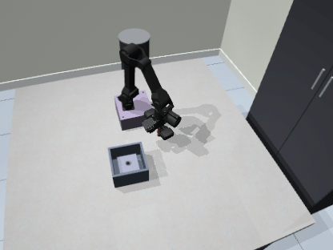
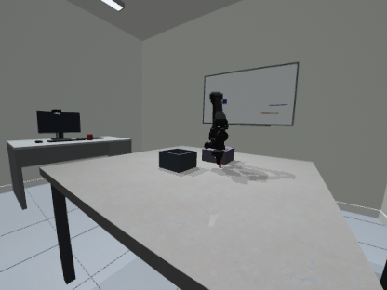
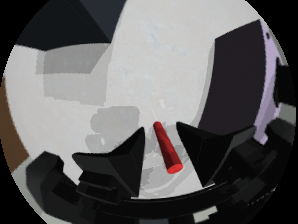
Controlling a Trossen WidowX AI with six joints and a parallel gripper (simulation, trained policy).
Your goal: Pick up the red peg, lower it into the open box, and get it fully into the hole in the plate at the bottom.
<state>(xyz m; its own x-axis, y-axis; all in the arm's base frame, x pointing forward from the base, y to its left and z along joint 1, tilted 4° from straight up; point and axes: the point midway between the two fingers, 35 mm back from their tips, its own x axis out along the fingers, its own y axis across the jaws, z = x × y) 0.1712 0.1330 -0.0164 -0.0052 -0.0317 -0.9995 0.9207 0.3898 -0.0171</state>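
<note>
In the wrist view, the red peg (image 2: 220,164) (image 3: 167,148) is seen between the fingertips of the gripper (image 1: 159,131) (image 2: 220,161) (image 3: 160,127), apart from both; the fingers are about half open and nothing is held. If closing is continued off-centre, the peg could be nudged or tipped by one finger, and later jammed at the hole. The peg is mostly hidden from above, its foot is hard to make out, and the open box (image 1: 145,161) (image 2: 178,161) (image 3: 75,25) is cut off at the wrist.

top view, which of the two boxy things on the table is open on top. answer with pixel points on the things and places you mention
The dark blue-grey box (image 1: 132,179) (image 2: 169,161) (image 3: 65,25): its walls ring a pale plate (image 1: 134,159), while the purple block (image 1: 138,114) (image 2: 228,155) (image 3: 235,80) has a flat top.
</note>
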